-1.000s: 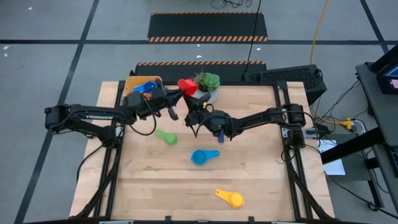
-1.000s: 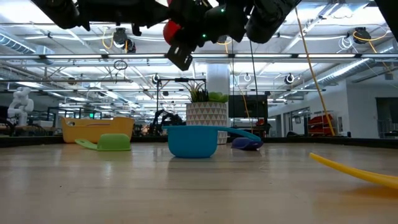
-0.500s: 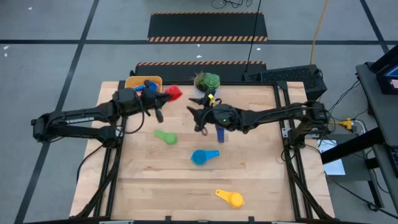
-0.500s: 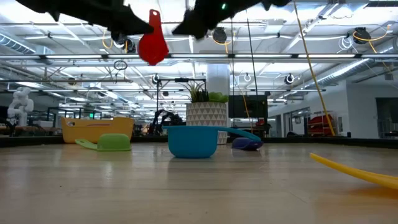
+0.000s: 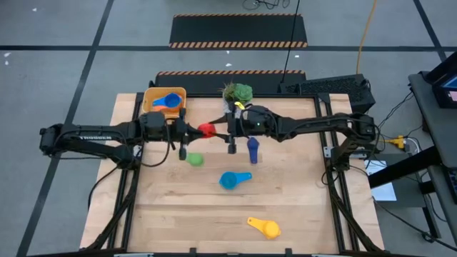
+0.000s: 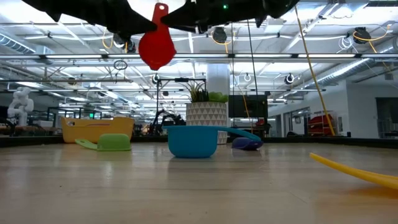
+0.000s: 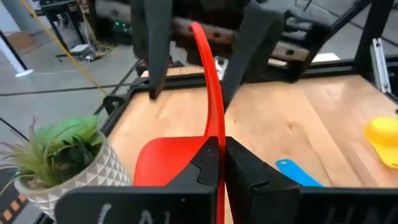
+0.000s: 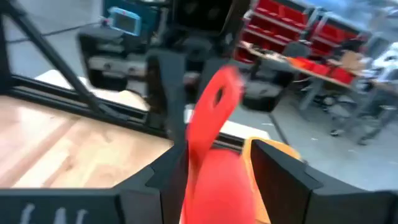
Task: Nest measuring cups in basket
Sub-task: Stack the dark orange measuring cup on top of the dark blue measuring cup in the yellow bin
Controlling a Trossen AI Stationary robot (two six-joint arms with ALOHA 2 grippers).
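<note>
A red measuring cup (image 5: 206,130) hangs above the table's far middle, with my left gripper (image 7: 222,146) shut on it. My right gripper (image 8: 214,155) faces it from the right. It is open, one finger on each side of the cup's handle (image 8: 217,93), and no touch shows. The yellow-orange basket (image 5: 152,95) at the far left holds a blue cup (image 5: 169,101). On their own on the wood lie a green cup (image 5: 194,159), a dark blue cup (image 5: 253,148), a light blue cup (image 5: 232,179) and a yellow cup (image 5: 264,227). My left gripper pinches the red cup between its two fingers, about where the handle joins the bowl (image 7: 214,134). The fingers come nearly level from the table's left. The cup is lifted clear, its bowl (image 6: 155,46) low and its handle (image 6: 160,9) rising toward my right gripper.
A white pot with a green plant (image 5: 238,94) stands at the far edge, just behind my right gripper (image 5: 227,133). The green cup lies right below my left gripper (image 5: 190,133). The near half of the table holds only the light blue and yellow cups.
My left gripper has carried the red cup from beside the plant toward the basket, then toward the table's near edge, to the far middle. My right gripper has come off the cup, rolled and levelled, and now faces it with a finger on each side of the handle.
</note>
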